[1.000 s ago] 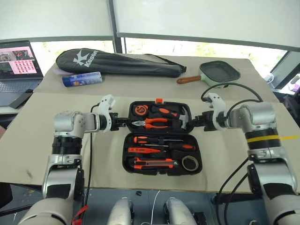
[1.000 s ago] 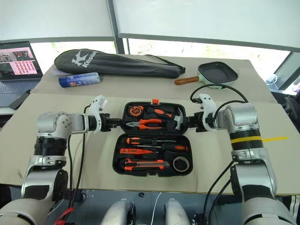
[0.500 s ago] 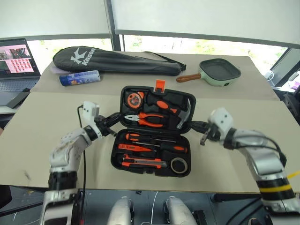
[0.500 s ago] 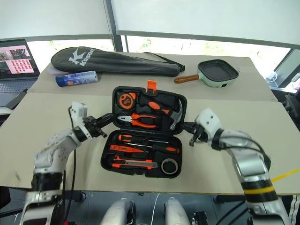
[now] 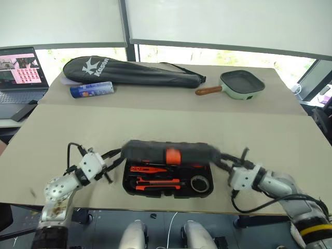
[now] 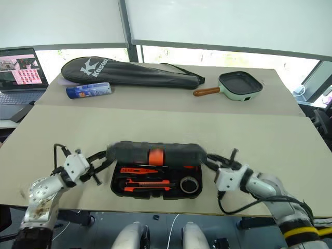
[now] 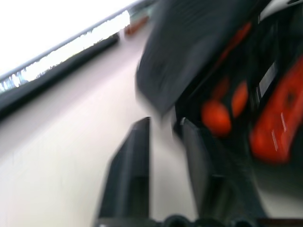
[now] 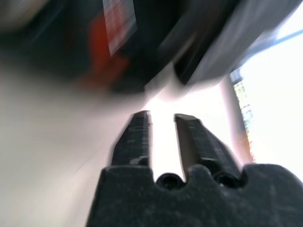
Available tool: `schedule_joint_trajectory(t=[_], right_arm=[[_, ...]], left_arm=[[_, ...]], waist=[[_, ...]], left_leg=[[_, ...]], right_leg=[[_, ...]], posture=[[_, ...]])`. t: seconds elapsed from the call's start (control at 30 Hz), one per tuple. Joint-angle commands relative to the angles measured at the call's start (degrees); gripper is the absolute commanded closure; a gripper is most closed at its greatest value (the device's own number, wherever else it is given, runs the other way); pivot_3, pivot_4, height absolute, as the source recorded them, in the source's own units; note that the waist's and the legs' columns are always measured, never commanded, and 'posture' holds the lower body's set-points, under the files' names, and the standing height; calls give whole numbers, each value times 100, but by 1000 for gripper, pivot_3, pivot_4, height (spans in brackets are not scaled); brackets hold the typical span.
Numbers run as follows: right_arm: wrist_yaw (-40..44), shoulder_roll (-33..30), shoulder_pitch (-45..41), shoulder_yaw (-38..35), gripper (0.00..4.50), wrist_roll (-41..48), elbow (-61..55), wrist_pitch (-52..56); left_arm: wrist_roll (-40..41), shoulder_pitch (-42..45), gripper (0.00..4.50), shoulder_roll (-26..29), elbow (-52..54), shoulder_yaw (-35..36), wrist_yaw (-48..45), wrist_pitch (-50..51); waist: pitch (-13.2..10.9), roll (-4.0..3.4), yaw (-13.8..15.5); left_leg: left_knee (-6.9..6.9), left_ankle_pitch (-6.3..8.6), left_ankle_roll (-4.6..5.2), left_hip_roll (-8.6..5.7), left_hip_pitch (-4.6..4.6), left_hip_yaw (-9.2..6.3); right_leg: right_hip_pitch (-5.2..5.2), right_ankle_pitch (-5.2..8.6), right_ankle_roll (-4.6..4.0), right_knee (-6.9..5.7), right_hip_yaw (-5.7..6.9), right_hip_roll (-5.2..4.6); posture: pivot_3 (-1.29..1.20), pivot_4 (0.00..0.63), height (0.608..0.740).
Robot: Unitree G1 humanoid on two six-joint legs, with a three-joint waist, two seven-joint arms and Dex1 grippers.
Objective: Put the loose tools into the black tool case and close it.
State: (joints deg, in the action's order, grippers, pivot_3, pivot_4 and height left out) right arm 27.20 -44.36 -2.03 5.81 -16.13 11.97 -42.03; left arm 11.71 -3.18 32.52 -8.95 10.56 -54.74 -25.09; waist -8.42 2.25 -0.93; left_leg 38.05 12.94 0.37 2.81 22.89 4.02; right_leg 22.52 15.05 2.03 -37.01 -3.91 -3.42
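Case [image 5: 168,179] lies near the worktop [image 5: 155,119] front edge, long axis left-right, lid [image 5: 168,151] half-lowered between left end effector [image 5: 115,155] and right end effector [image 5: 224,161], each narrowly parted, empty, equally near its end.

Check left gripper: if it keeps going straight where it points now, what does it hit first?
Most likely the left end of the black tool case, where its lid hangs half-closed; the left gripper points inward at it from close by. Exact depth is unclear.
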Motion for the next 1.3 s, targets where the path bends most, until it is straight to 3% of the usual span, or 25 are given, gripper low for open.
schedule_joint_trajectory(t=[0.03, 0.13, 0.17, 0.23, 0.27, 0.37, 0.5, 0.57, 0.67, 0.77, 0.97, 1.13, 1.3], right_arm=[[79, -200, 129, -190, 1755, 222, -177, -61], [419, -380, 406, -351, 783, 918, -301, 183], [714, -446, 550, -384, 1078, 1379, -413, 478], [1026, -548, 776, -475, 1235, 1910, -621, 757], [1276, -645, 944, -506, 1582, 2244, -812, 993], [1775, -912, 1470, -719, 2625, 2992, -1461, 1459], [2414, -1313, 2243, -769, 4101, 3599, -2461, 2358], [2644, -1405, 2468, -555, 4443, 3421, -2859, 2424], [2624, -1159, 2493, -193, 4443, 3131, -3191, 2699], [2447, -774, 2083, 402, 4443, 2929, -3586, 3715], [2028, -46, 1187, 738, 4443, 2526, -3731, 4686], [1963, 372, 487, 745, 4443, 2438, -3525, 4994], [1893, 733, -438, 726, 4443, 2125, -2579, 4778]], left_arm=[[501, -133, 2025, 240, 193, 198, -180, 255], [747, -172, 2025, 454, 169, 344, -194, 722], [791, -116, 2025, 508, 176, 338, -209, 876], [874, -55, 2025, 580, 283, 265, -286, 1101], [889, 16, 2025, 608, 338, 197, -326, 1204], [977, 448, 2761, 663, 487, -36, -429, 1695], [815, 1118, 4362, 662, 309, -349, -519, 2082], [638, 1476, 4500, 633, 64, -570, -534, 2247], [439, 1784, 4500, 607, -200, -866, -601, 2456], [409, 2035, 4500, 642, -339, -1083, -809, 2704], [130, 2147, 4500, 736, -542, -1434, -1247, 2447], [146, 2002, 4500, 693, -429, -1414, -1232, 2530], [238, 1522, 4500, 562, -57, -1243, -952, 2642]], waist=[[1, 5, -1], [1, 5, 28], [1, 6, 36], [0, 6, 51], [0, 6, 45], [-3, 1, 64], [-1, 3, 59], [0, 4, 54], [0, 5, 9], [-2, 12, 1], [-3, 31, -11], [-2, 33, -1], [-2, 32, -22]], left_leg=[[0, 0, 0, 0, -2, -1], [0, 0, 0, 3, -6, -5], [0, 0, 0, 2, -5, -5], [0, 0, 0, 3, -4, -5], [0, 0, 0, 3, -5, -6], [0, 0, 0, 3, -3, -19], [0, 0, 0, 5, -6, -21], [-1, 0, 0, 4, -5, -20], [-1, 0, 0, -1, -3, -18], [-2, 0, 0, 0, -1, -17], [-1, -1, -2, 5, 6, -13], [0, -1, -2, 4, 19, -7], [2, -2, -2, 7, 34, -7]], right_leg=[[-3, 0, 0, -1, 0, 1], [-9, 0, 0, 0, 2, 0], [-9, 0, 1, 0, 5, -1], [-12, 1, 1, 1, 11, -1], [-15, 1, 1, 3, 11, -2], [-14, 1, 1, 2, 9, -3], [-16, 1, 1, 2, 9, 2], [-15, 1, 1, 2, 9, 5], [-11, 2, 1, 4, 8, 14], [-6, 2, 1, 3, 7, 22], [10, 2, -7, -2, 5, 29], [23, 2, -7, -4, 5, 26], [52, -5, -15, -14, -1, 27]], posture=[[0, 150, 740], [0, 150, 740], [0, 150, 740], [0, 150, 740], [0, 150, 740], [0, 150, 740], [0, 150, 740], [0, 150, 740], [0, 150, 740], [0, 150, 740], [0, 150, 740], [0, 150, 740], [0, 150, 740]])
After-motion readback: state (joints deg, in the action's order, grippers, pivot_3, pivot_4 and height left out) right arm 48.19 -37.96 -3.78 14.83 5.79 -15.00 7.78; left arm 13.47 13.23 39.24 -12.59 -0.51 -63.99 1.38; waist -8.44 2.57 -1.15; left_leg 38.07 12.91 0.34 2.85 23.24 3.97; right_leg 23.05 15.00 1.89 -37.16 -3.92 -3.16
